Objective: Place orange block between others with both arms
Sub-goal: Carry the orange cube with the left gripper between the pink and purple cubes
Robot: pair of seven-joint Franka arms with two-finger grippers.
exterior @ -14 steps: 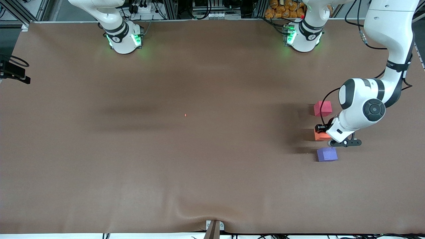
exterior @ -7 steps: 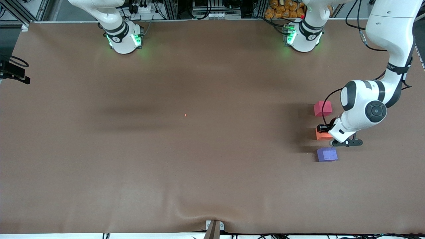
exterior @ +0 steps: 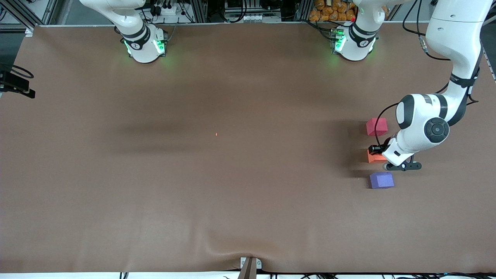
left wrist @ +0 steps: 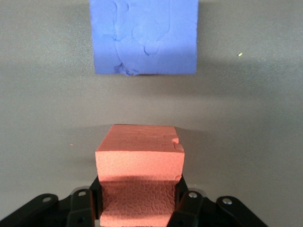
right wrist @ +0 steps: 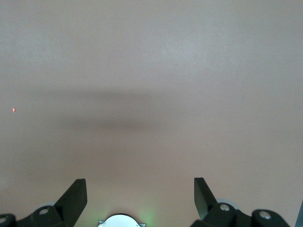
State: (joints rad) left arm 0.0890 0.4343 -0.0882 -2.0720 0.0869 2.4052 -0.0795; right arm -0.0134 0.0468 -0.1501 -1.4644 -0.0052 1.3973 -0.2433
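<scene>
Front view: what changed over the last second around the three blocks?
Very little. The left pincer stays down at the orange block, fingers either side; no clear release shows. The block sits between the red-pink cube and purple cube, both unmoved. The right pincer waits open.

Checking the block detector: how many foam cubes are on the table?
3, in a row at the left arm's end: red-pink cube farthest from the front camera, orange block in the middle, purple cube nearest. None seem hidden.
</scene>
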